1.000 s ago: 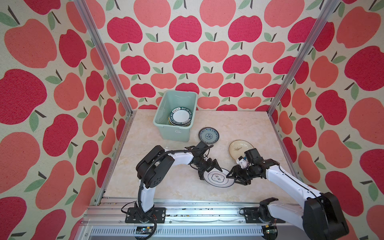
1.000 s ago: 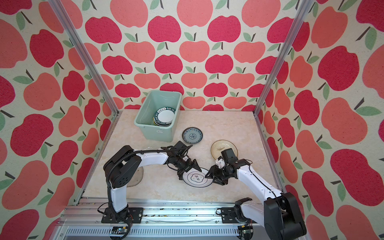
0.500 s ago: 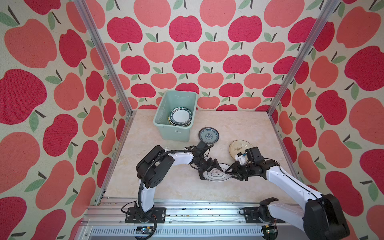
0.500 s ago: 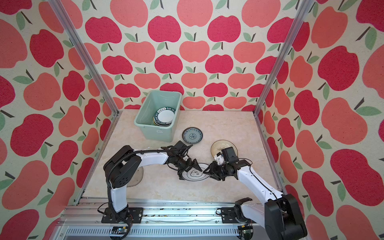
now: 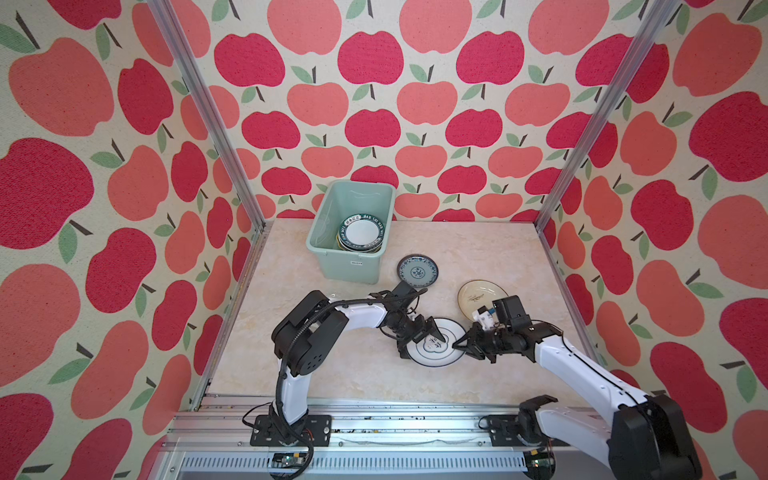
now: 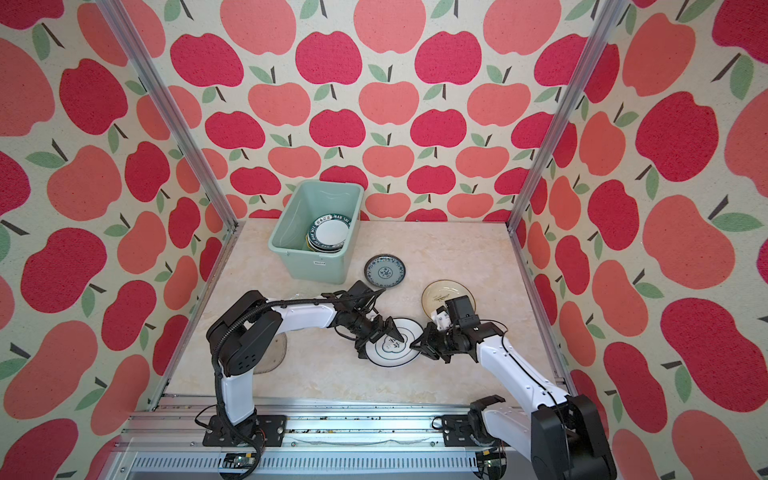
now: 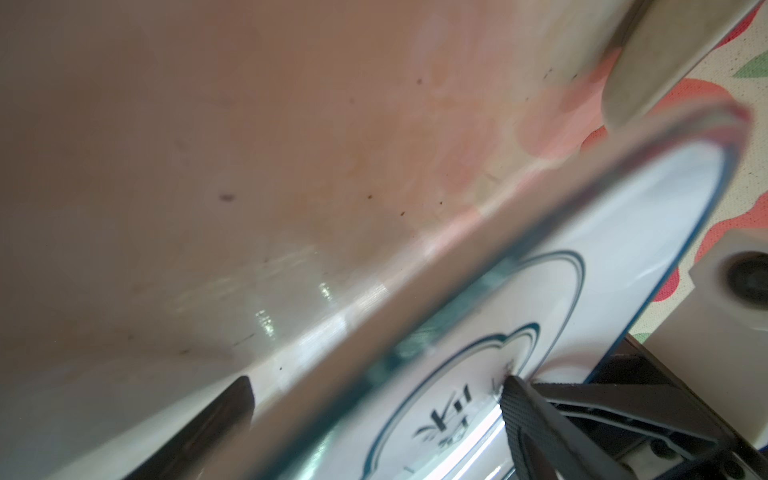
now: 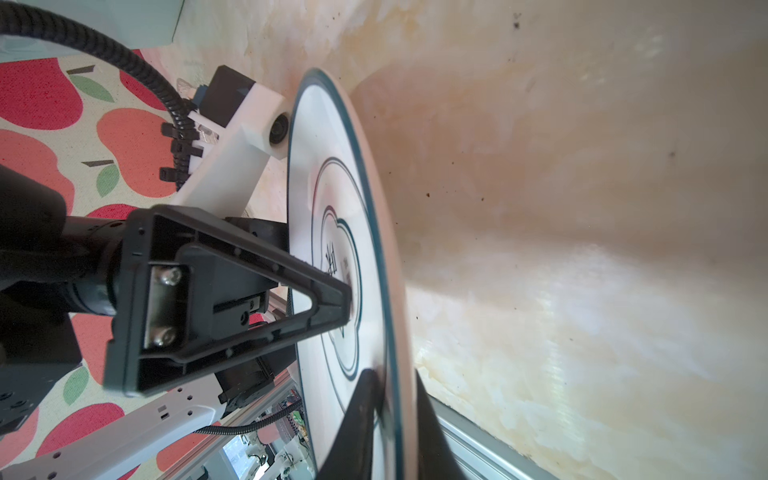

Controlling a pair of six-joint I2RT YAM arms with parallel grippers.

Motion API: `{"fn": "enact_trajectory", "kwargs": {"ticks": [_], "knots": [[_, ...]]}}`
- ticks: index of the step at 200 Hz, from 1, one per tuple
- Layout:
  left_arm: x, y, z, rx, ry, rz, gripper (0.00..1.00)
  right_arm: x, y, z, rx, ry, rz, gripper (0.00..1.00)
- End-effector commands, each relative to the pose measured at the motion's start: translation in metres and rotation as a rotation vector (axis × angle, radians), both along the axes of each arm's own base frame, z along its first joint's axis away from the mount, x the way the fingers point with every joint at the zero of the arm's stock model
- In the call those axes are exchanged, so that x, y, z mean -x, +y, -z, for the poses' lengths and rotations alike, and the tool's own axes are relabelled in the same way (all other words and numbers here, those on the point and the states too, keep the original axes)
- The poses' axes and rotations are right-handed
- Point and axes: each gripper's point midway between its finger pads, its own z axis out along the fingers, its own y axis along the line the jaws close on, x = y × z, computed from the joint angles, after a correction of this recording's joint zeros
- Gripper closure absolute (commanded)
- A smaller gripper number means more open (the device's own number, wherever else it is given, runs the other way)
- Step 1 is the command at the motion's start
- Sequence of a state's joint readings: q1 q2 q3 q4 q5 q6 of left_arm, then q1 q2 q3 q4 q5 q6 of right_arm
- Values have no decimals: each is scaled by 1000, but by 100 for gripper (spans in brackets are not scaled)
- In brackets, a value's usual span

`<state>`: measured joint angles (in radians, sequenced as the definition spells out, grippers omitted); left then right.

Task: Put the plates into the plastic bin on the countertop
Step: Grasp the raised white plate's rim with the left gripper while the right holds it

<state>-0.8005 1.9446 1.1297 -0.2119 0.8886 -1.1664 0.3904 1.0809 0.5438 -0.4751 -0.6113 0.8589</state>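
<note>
A white plate with a dark rim (image 5: 432, 353) (image 6: 390, 355) lies near the front of the countertop (image 5: 478, 245). My right gripper (image 5: 455, 345) (image 6: 413, 345) (image 8: 392, 390) is shut on the plate's right rim, one finger above and one below. My left gripper (image 5: 424, 345) (image 6: 380, 344) (image 7: 374, 399) stands open across the plate's left edge (image 7: 623, 249); its upper finger (image 8: 324, 291) touches the printed centre. The mint-green plastic bin (image 5: 345, 266) (image 6: 311, 266) at the back holds stacked plates (image 5: 360, 232).
A small blue-patterned plate (image 5: 417, 271) (image 6: 384, 271) lies right of the bin. A cream plate (image 5: 478, 295) (image 6: 436, 293) sits behind my right wrist. A clear glass plate (image 6: 274, 353) shows behind my left arm. Apple-patterned walls and metal posts enclose the counter.
My right gripper has stayed on the plate's right rim and moved slightly toward the back with it. The plate has shifted slightly toward the back. My left gripper has stayed open on the plate.
</note>
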Motion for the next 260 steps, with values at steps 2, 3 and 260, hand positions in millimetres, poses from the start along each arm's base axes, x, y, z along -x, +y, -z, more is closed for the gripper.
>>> {"fn": "enact_trajectory", "kwargs": {"ticks": [2, 3, 260], "knots": [[-6, -8, -23, 47, -49, 2, 5, 6, 1, -11, 1, -42, -51, 98], [-6, -8, -23, 47, -51, 2, 5, 6, 1, -12, 1, -41, -50, 98], [-4, 181, -287, 75, -1011, -57, 11, -24, 19, -221, -403, -470, -164, 100]]}}
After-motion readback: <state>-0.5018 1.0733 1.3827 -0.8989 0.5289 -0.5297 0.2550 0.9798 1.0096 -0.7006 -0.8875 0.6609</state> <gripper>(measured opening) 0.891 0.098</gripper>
